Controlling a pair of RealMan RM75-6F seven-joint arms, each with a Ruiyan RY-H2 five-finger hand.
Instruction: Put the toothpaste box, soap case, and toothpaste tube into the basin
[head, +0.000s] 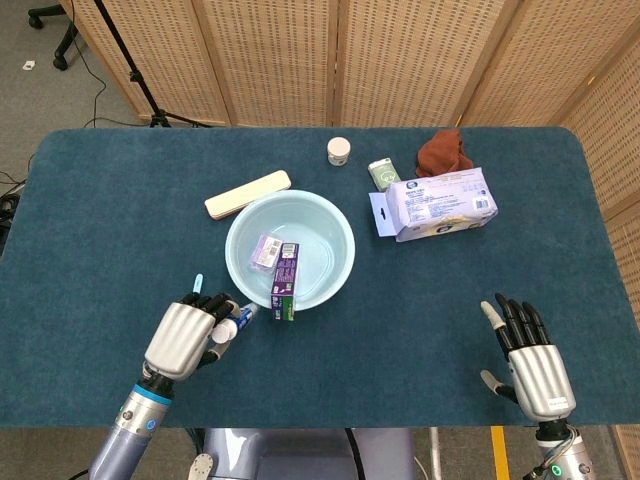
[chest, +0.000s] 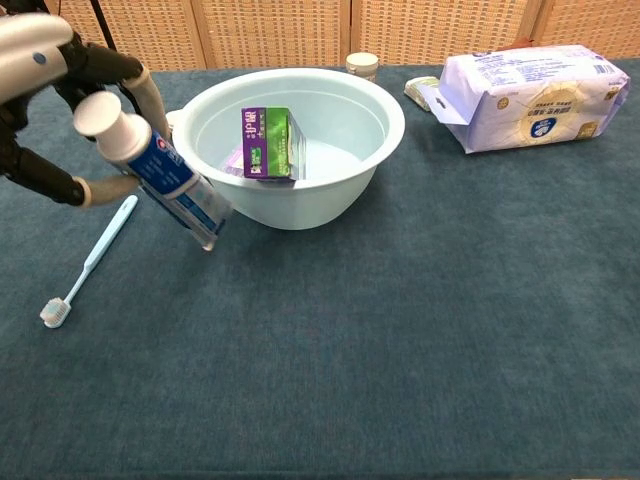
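- The fingers (chest: 110, 70) of the left hand (head: 183, 338) are clamped round the cap end of the toothpaste tube (chest: 155, 170), thumb underneath and the others curled over the top; nothing else supports the tube.
- The tube hangs in the air just left of the basin (chest: 385, 100), clear of the table (chest: 420, 330) and not yet over the rim.
- What could go wrong: the grip sits at one end only, so the long free tail may swing or slip out of the hand. Its crimped end hangs lower than the rim, so, as I judge it, a sideways carry without more lift would knock the basin wall and shove the basin.
- Its long axis is steeply tilted: the white cap points up and to the near left, and the crimped tail points down and right, toward the foot of the basin wall.
- Inside the basin the toothpaste box (chest: 268, 142) stands leaning against the near wall, and a small purple soap case (head: 265, 250) lies on the floor beside it; a dropped tube could land on either.
- A pale blue toothbrush (chest: 90, 262) lies on the table below the left hand.
- The right hand (head: 528, 358) rests at the near right, well apart from everything, its fingers spread and holding nothing.
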